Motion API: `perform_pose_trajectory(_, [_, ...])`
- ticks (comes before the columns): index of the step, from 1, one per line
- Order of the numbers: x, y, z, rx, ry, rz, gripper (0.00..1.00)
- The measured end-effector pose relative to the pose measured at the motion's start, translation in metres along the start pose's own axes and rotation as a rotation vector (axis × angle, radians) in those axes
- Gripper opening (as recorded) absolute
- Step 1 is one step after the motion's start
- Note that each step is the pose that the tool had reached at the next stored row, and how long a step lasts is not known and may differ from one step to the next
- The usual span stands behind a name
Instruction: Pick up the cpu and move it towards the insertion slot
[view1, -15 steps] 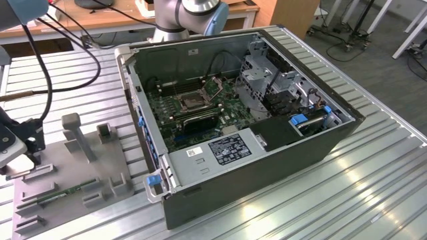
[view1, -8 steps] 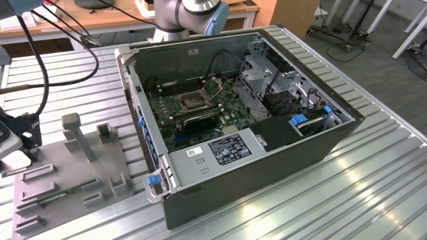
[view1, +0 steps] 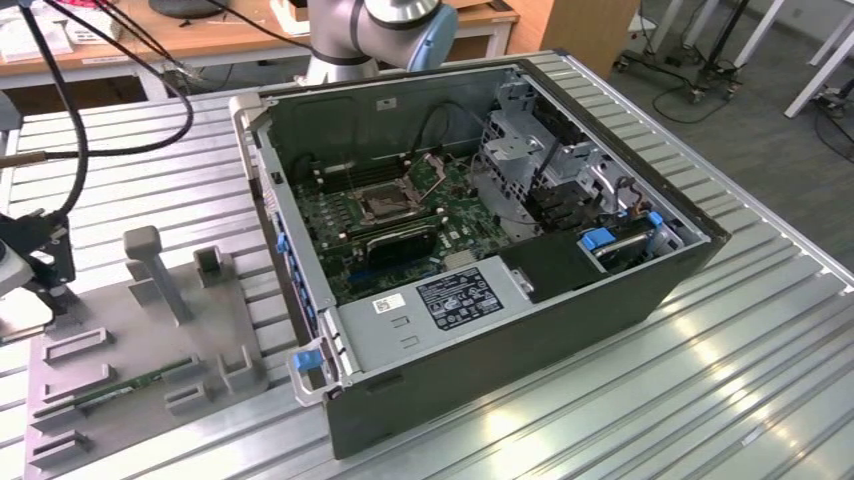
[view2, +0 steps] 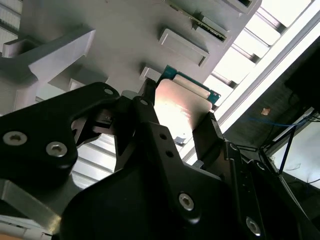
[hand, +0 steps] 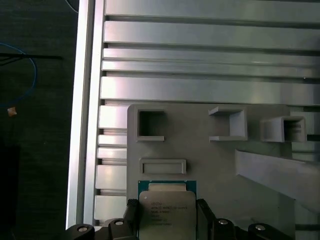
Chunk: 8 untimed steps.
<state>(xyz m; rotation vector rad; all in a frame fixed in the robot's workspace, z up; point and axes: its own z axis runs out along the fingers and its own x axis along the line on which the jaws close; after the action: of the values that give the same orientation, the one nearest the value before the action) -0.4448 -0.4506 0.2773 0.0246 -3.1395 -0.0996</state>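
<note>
The cpu (hand: 166, 214) is a flat silver square with a green rim, and it sits between my gripper's (hand: 167, 209) two black fingers (hand: 131, 212) over the grey fixture plate (hand: 215, 165). In the second wrist view the cpu (view2: 181, 106) has a finger pressed against each side, so the gripper (view2: 176, 111) is shut on it. In the exterior view the gripper (view1: 38, 258) is at the far left edge. The insertion slot (view1: 382, 205), a dark socket in a silver frame, lies on the motherboard inside the open computer case (view1: 561, 310), well to the exterior view's right of the gripper.
The fixture plate (view1: 147, 340) carries raised grey blocks (view1: 150, 265) and a thin green memory stick (view1: 127, 385). Black cables (view1: 80, 120) hang above the ribbed metal table (view1: 747, 350). In the first wrist view the table's edge (hand: 82, 125) runs close beside the plate.
</note>
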Motion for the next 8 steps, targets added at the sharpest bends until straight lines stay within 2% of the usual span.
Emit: perform_pose_trajectory(8, [0.0000, 0.0009, -0.0145, 0.0001, 0.0001, 0.000, 0.54])
